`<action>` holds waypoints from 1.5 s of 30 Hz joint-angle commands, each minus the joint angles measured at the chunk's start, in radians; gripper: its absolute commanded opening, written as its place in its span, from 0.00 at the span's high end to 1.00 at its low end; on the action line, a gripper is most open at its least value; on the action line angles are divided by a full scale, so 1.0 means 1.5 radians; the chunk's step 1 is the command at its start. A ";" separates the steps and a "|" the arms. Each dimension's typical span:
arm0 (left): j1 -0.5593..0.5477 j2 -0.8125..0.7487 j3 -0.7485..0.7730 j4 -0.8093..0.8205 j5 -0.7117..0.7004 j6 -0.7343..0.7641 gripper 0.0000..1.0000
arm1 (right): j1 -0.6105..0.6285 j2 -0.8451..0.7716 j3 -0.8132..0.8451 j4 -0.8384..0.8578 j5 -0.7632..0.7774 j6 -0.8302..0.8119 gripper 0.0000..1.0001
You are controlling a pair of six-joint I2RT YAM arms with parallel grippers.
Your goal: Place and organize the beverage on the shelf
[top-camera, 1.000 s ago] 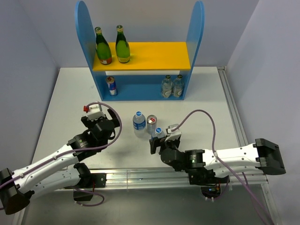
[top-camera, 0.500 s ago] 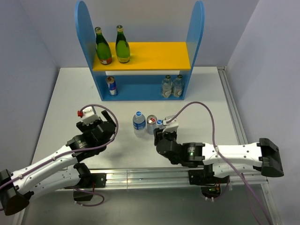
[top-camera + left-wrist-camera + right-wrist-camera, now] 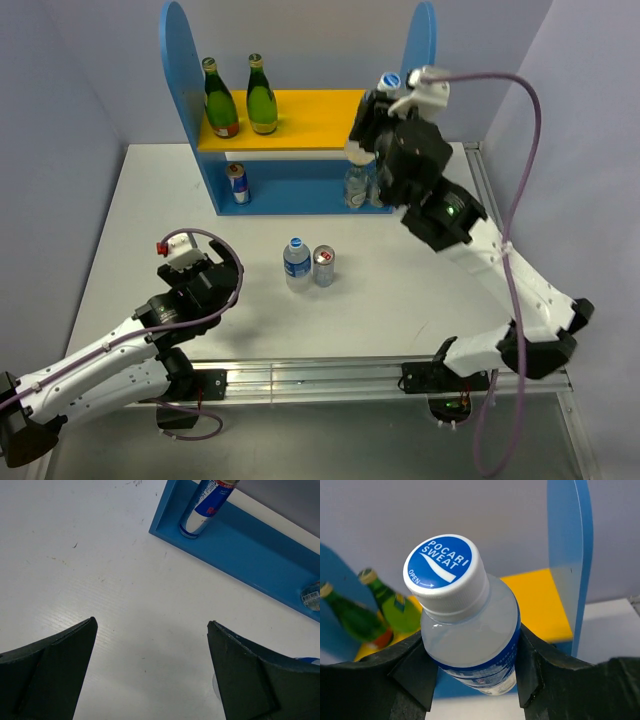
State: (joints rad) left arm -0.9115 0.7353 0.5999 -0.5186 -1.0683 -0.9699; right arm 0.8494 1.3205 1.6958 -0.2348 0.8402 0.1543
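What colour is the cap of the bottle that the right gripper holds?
Cap: blue top, white lettering, white sides; right wrist view.

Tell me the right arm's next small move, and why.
Probably lower the water bottle onto the bare right part of the yellow board: the right tool holds it raised by that end, and the green bottles stand at its left.

We read "POCARI SWEAT" and "OPEN" with an arrow on the blue cap (image 3: 440, 566) of the water bottle (image 3: 472, 647).
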 commanded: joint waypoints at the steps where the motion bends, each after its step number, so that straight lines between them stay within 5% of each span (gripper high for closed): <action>1: -0.003 -0.003 -0.003 0.016 0.006 0.008 0.02 | -0.055 0.106 0.134 0.035 -0.086 -0.054 1.00; 5: -0.003 -0.003 -0.005 0.026 0.015 0.016 0.02 | -0.148 0.221 0.320 -0.012 -0.122 -0.049 1.00; 10: -0.003 -0.010 -0.007 0.028 0.023 0.022 0.02 | -0.210 0.319 0.416 -0.029 -0.151 -0.031 1.00; 23: -0.003 -0.005 -0.010 0.036 0.027 0.026 0.02 | -0.265 0.307 0.295 0.029 -0.141 0.002 1.00; 27: -0.003 -0.006 -0.007 0.031 0.029 0.023 0.02 | -0.265 0.284 0.245 0.042 -0.131 0.017 0.36; 28: -0.003 -0.009 -0.007 0.031 0.030 0.023 0.02 | -0.265 0.275 0.222 0.045 -0.124 0.026 0.06; 39: -0.003 -0.004 -0.003 0.031 0.029 0.028 0.02 | -0.233 0.139 0.077 0.058 -0.098 0.044 0.00; 45: -0.003 -0.013 -0.003 0.029 0.029 0.029 0.02 | -0.085 -0.017 -0.114 0.078 -0.037 0.072 0.00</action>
State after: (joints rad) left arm -0.9115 0.7300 0.5884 -0.4831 -1.0252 -0.9386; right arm 0.6121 1.3884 1.6253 -0.1654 0.7200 0.2264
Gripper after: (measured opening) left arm 0.979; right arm 0.998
